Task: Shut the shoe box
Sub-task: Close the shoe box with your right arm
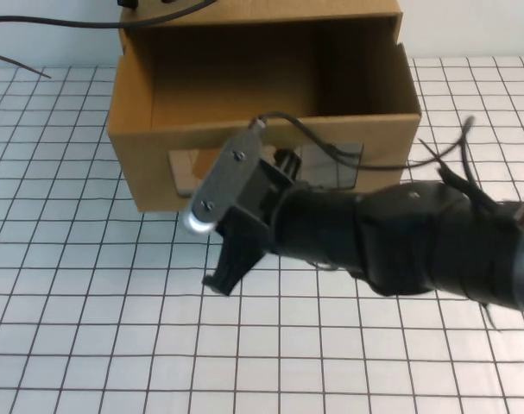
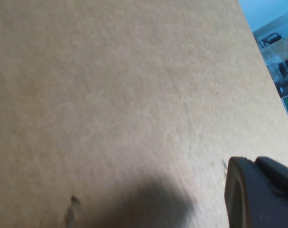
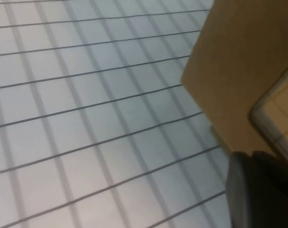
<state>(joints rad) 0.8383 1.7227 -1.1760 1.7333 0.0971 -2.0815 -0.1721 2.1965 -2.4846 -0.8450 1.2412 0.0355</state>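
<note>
The shoe box (image 1: 141, 129) is a brown cardboard drawer standing at the back of the table, pulled out so that I look down into its open inside. Its clear window (image 1: 335, 164) faces me in the front wall, partly behind my right arm. The white pull tab is hidden. My right gripper (image 1: 227, 272) hangs just in front of the box's front wall, pointing left along it; the right wrist view shows one dark finger (image 3: 262, 190) beside the box's corner (image 3: 238, 76). My left gripper shows only as one dark finger (image 2: 257, 194) close against plain cardboard (image 2: 110, 95).
The table (image 1: 89, 328) is white with a black grid. Black cables (image 1: 63, 24) lie at the back left, and more cables (image 1: 443, 159) run along my right arm. The box's outer shell (image 1: 262, 10) stands behind the drawer.
</note>
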